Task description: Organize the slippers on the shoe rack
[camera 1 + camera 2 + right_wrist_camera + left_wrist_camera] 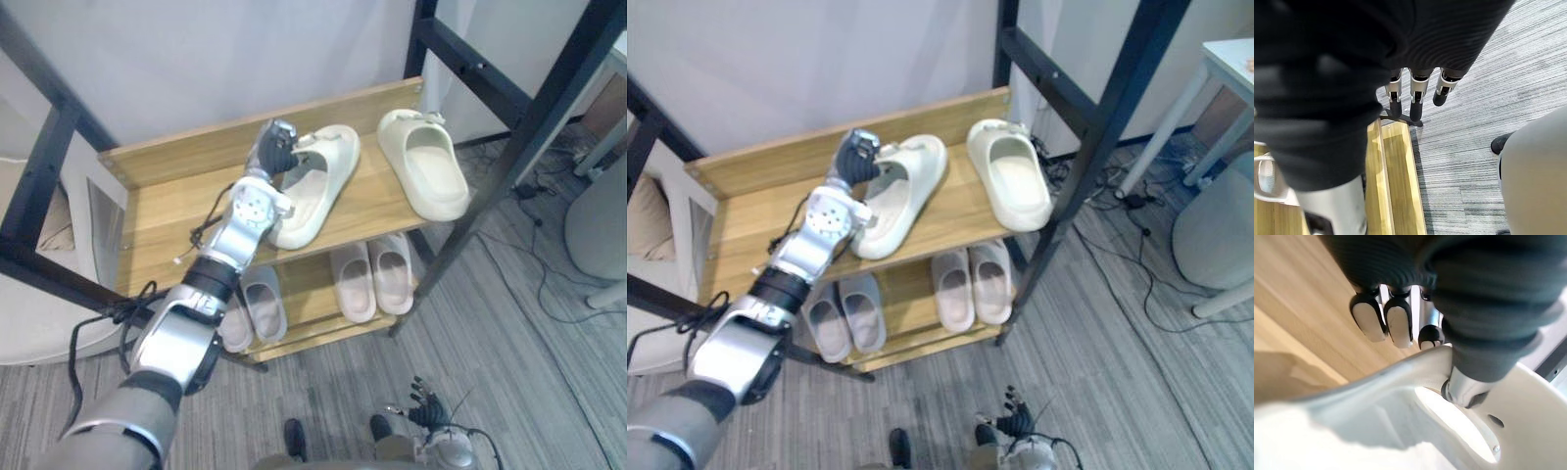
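On the top shelf of the shoe rack (167, 196), the left hand (275, 147) had its fingers (1397, 325) clenched round the strap of 1 cream slipper (312, 201), the other slipper (431, 181) lay just beside it, and the right hand (1414, 95) hung low over the floor (1488, 98), fingers relaxed.

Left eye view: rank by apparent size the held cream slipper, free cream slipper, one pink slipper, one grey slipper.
Tied largest: held cream slipper, in the left hand, and free cream slipper.
Then pink slipper and grey slipper: smaller, alike; lower shelf sits farther from the camera, so real size unsure.
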Controlling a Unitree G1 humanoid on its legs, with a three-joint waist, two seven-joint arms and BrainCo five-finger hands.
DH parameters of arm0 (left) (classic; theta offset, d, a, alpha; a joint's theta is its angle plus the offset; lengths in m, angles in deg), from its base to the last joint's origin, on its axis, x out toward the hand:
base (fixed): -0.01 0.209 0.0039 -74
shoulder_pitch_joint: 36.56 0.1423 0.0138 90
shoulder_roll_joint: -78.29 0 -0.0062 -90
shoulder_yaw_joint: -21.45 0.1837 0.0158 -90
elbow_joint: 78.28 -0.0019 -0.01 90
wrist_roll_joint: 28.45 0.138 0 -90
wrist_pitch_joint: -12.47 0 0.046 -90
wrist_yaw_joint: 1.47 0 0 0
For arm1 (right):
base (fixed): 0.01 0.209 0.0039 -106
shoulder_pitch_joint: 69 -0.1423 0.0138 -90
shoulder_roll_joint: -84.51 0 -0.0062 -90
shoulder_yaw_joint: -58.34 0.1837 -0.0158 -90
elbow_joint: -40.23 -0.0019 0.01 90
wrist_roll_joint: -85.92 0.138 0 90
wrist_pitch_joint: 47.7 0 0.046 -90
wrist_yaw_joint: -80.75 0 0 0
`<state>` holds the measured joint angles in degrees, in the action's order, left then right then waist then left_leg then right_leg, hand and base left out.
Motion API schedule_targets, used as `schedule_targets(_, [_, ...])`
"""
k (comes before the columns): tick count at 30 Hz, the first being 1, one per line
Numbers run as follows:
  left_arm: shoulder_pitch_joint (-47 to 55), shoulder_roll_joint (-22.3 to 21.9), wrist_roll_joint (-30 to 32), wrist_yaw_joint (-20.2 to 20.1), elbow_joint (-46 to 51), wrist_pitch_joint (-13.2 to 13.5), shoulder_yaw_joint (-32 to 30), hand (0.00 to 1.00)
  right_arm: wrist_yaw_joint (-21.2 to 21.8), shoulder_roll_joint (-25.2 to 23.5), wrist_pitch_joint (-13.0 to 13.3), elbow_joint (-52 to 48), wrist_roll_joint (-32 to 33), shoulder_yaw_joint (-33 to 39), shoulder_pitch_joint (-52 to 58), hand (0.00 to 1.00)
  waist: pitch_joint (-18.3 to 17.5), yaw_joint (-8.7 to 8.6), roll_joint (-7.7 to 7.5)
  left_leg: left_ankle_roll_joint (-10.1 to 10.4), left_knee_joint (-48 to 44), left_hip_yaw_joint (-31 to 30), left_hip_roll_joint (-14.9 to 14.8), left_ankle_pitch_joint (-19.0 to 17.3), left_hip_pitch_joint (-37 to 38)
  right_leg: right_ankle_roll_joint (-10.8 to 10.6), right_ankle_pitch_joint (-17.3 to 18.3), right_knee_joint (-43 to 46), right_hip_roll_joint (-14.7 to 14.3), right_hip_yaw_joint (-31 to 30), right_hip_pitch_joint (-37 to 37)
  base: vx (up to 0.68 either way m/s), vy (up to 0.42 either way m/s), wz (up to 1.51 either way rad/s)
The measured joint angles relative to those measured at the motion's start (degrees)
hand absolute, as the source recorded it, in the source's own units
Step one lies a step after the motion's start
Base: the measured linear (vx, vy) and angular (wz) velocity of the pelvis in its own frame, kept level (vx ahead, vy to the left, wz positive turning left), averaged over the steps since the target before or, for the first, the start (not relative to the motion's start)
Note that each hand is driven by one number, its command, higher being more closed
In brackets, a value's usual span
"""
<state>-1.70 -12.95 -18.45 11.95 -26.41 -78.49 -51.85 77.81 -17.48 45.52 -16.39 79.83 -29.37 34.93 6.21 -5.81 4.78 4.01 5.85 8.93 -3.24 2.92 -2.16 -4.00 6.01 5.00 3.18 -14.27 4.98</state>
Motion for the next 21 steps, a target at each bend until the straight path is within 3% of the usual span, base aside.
schedule_targets(21, [-4.3, -7.0, -1.3, 0.5, -3.4, -0.7, 0.0, 0.0, -0.4, 0.0, 0.3, -5.5, 1.7, -0.1, 3.4, 0.0, 1.3, -0.06, 0.05, 0.0, 0.0, -1.2, 0.7, 0.0, 0.3, -0.9, 0.7, 0.5, 1.0, 1.5, -0.9, 0.0, -0.017, 0.04])
